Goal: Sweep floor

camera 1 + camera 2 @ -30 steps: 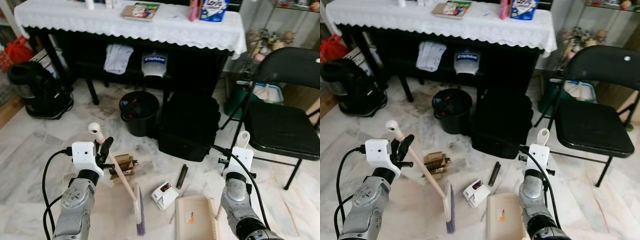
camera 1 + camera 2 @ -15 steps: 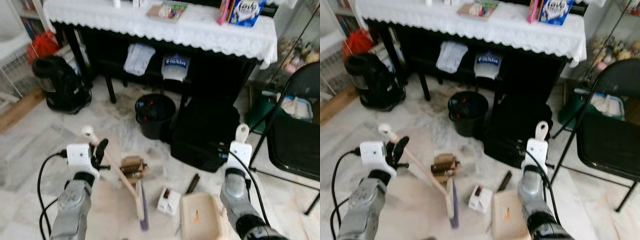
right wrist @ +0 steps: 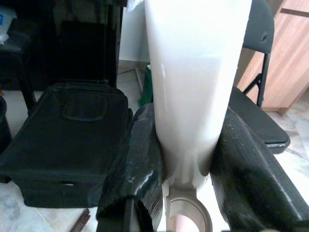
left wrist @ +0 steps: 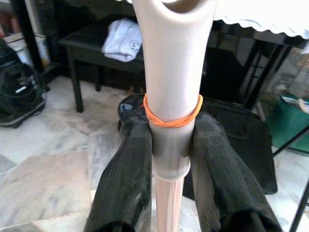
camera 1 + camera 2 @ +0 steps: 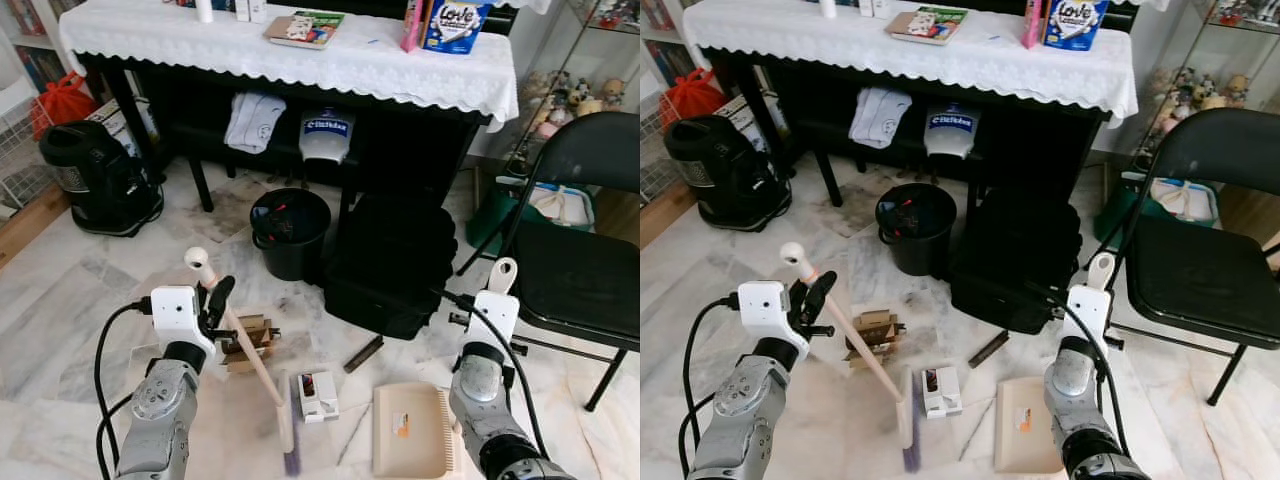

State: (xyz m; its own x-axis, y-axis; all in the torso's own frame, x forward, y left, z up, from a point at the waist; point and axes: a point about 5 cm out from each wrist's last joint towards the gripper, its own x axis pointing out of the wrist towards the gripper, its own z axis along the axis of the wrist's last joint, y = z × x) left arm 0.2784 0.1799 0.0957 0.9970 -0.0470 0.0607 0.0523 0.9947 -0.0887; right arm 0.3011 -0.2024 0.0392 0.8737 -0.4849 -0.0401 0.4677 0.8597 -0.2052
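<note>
My left gripper is shut on the pale wooden broom handle, just below its orange rubber band. The broom slants down to a brush head with purple bristles resting on the marble floor. My right gripper is shut on the white upright handle of a beige dustpan, which lies flat on the floor at the lower right. Between the broom and the pan lie a small white box and a dark stick; a pile of brown cardboard scraps lies behind the broom handle.
A black bin and a black bag stand ahead under a table with a white lace cloth. A black folding chair is at the right, a black appliance at the left.
The head camera swung left and back, so the whole scene shifted. Both grippers keep their hold. The dark stick now lies more slanted.
</note>
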